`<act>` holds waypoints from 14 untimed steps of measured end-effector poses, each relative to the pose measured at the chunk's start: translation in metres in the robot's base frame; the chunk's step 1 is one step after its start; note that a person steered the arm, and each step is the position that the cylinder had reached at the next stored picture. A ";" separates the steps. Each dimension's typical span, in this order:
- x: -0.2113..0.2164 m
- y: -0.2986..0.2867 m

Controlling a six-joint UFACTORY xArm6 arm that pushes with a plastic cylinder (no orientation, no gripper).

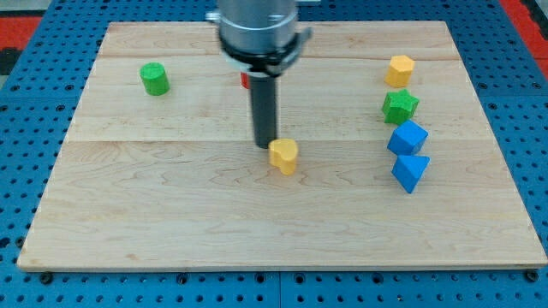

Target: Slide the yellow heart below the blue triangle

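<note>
The yellow heart (284, 156) lies near the middle of the wooden board (171, 214). My tip (265, 144) touches the heart's upper left side. The blue triangle (410, 171) lies at the view's right, well right of the heart and a little lower. A blue cube (408, 137) sits directly above the triangle, touching it.
A green star-shaped block (400, 106) sits above the blue cube, and a yellow hexagon block (399, 69) above that. A green cylinder (154, 78) is at the upper left. A red block (245, 80) is mostly hidden behind the arm. Blue pegboard surrounds the board.
</note>
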State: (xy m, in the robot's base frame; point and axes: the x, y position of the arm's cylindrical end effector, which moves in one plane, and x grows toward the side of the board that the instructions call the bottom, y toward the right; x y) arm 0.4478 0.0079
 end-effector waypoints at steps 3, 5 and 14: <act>0.055 0.001; 0.078 -0.050; 0.088 0.129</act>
